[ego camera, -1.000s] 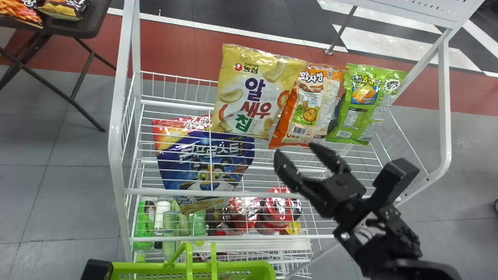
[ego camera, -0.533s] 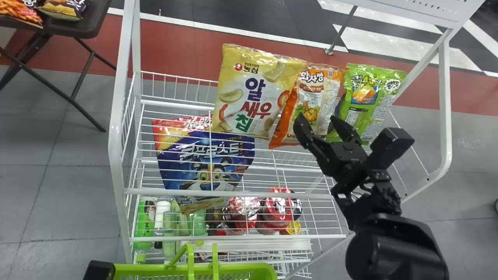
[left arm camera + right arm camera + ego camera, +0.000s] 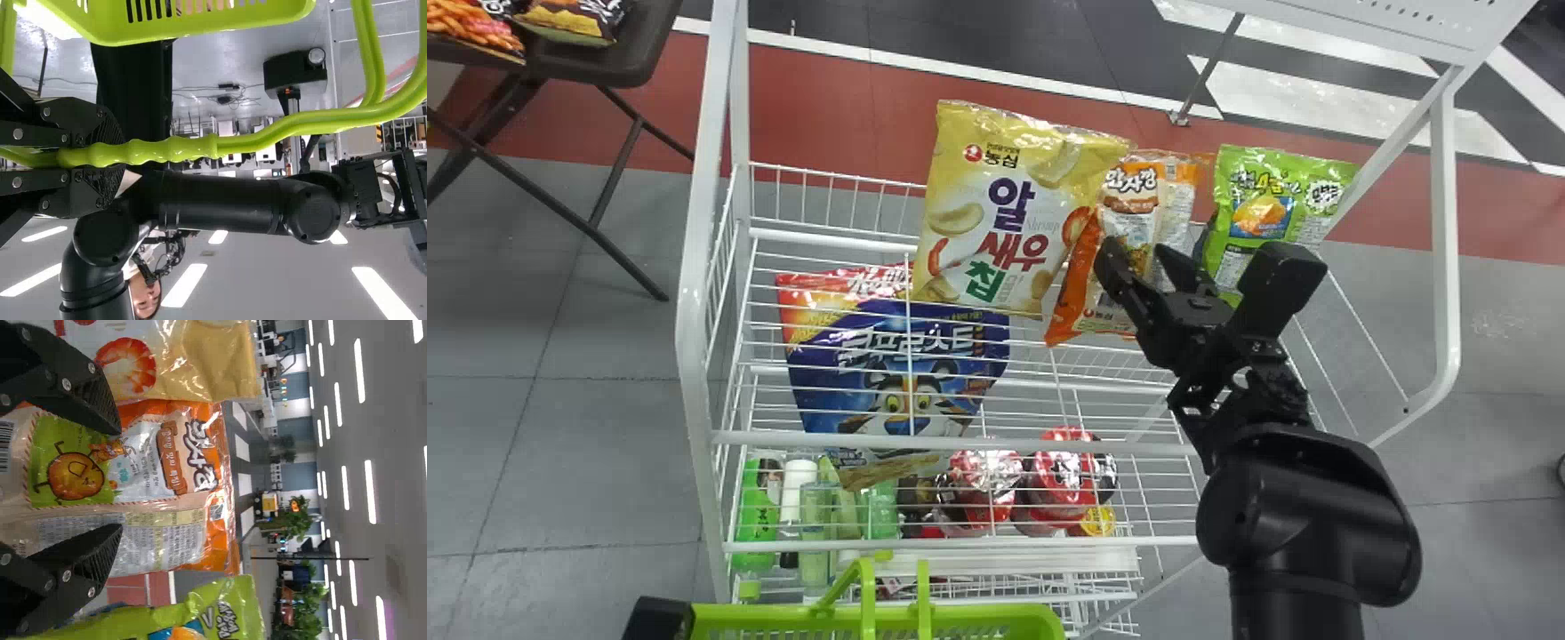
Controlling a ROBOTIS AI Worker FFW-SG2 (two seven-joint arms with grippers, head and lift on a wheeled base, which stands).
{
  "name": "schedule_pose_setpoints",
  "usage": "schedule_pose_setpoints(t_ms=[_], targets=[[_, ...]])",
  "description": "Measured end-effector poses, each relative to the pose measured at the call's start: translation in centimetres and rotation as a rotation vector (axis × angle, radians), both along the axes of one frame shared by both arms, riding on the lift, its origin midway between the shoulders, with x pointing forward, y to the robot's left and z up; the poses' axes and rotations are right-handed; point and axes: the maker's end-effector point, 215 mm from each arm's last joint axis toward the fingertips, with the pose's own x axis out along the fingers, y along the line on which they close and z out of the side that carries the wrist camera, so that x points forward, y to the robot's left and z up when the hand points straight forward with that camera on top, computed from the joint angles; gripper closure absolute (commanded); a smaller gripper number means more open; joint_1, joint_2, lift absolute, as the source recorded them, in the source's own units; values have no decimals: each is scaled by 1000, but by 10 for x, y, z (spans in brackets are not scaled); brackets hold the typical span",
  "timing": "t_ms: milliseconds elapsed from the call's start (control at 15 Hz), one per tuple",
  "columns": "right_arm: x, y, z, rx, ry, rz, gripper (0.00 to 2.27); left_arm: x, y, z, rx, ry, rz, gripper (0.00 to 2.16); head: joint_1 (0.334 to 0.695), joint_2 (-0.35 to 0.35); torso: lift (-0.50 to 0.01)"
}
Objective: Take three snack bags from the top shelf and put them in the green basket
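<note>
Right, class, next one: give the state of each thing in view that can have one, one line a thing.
Orange snack bag, sealed, standing.
Yellow snack bag, sealed, standing.
Green snack bag, sealed, standing.
Right tool, open, at the orange snack bag.
Basket handle, held.
Left tool, shut on the basket handle.
Green basket, open-topped.
Folding table, unfolded.
Blue bag, behind wires; sealed or not, unclear.
</note>
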Motion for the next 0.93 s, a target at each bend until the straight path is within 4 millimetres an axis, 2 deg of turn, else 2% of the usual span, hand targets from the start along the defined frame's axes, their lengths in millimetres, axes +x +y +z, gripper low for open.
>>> schedule_pose_setpoints(t_ms=[200,533,733,933], targets=[[-2,-5,-6,4,20,-14,2125,0,0,-1,5,-4,-1,1048,695,-350,-28],[-14,-27,-10,11,32,-67,2125,2,-1,-1,10,-12,-5,1048,695,-350,-28],[-24,-30,-6,17,24,-58,2125,3,-2,-1,12,-18,-8,1048,695,-350,-28],[-34,-31,13,39,-14,-54,2125,4,-3,-1,12,-19,-9,1045,695,-350,-28]])
